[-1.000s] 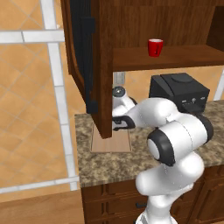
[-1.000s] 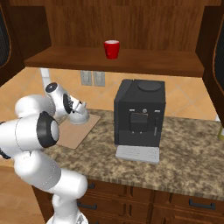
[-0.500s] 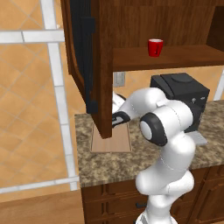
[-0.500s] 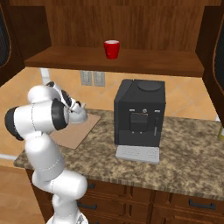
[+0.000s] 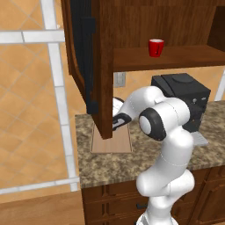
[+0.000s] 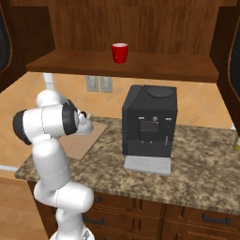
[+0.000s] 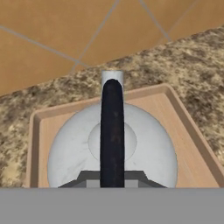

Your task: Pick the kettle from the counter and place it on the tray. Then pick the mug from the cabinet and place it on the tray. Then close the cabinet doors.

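A: Look at the hand view: the jaws stand narrow, pinched on the thin black handle of the kettle (image 7: 112,148), which runs straight up the middle of the dome.

B: And the kettle itself?

A: Over the tray (image 7: 183,127), well inside its raised rim. The spout points toward the tray's far edge. Whether its base touches the board or hangs just above it, I cannot tell.

B: From the left base view the arm blocks a lot.

A: It does. There the gripper (image 5: 115,117) sits low over the tray (image 5: 112,143), partly behind the open cabinet door (image 5: 94,66). A sliver of pale wrist (image 5: 117,104) peeks out just above the hand.

B: The right side?

A: The elbow covers the hand; you catch the tray (image 6: 82,143) lying flat on the bench (image 6: 197,164), at its left end, beside the coffee machine (image 6: 149,124).

B: What does the tray carry?

A: The kettle, as far as the views show.

B: And the mug?

A: The mug (image 6: 119,52) stands upright on the shelf (image 6: 154,65) of the cabinet (image 6: 131,21), well apart from the arm. In the left base view the mug (image 5: 155,47) is red against dark wood. The doors hang open on both sides.
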Motion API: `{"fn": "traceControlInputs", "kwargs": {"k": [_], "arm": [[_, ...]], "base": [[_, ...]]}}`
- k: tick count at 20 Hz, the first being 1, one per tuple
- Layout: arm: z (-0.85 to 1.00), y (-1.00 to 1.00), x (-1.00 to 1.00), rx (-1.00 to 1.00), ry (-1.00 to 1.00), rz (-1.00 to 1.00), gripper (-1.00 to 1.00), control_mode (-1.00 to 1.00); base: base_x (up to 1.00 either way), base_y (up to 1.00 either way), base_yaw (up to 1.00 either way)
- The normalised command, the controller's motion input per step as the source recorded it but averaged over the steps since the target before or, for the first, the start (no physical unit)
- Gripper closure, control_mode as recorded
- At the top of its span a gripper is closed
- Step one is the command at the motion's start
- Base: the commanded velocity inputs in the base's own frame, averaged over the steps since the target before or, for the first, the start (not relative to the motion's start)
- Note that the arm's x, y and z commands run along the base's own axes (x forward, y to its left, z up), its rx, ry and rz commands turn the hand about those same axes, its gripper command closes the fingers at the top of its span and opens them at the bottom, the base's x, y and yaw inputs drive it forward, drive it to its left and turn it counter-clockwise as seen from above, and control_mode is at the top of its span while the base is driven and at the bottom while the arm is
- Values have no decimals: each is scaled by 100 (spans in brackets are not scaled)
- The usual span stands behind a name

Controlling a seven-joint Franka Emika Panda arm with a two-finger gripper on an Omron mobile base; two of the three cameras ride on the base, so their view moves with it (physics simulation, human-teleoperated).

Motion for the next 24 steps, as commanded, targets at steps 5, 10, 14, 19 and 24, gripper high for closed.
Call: {"fn": "traceControlInputs", "kwargs": {"k": [5,10,14,19,24], "arm": [[0,0,0,0,0,0,100,-100],[0,0,0,0,0,0,-100,-100],[-5,0,0,0,0,0,-100,-100],[-21,0,0,2,0,0,-100,-100],[36,-4,-26,14,-10,0,-100,-100]], "base": [[0,0,0],[0,0,0],[0,0,0],[0,0,0],[0,0,0]]}}
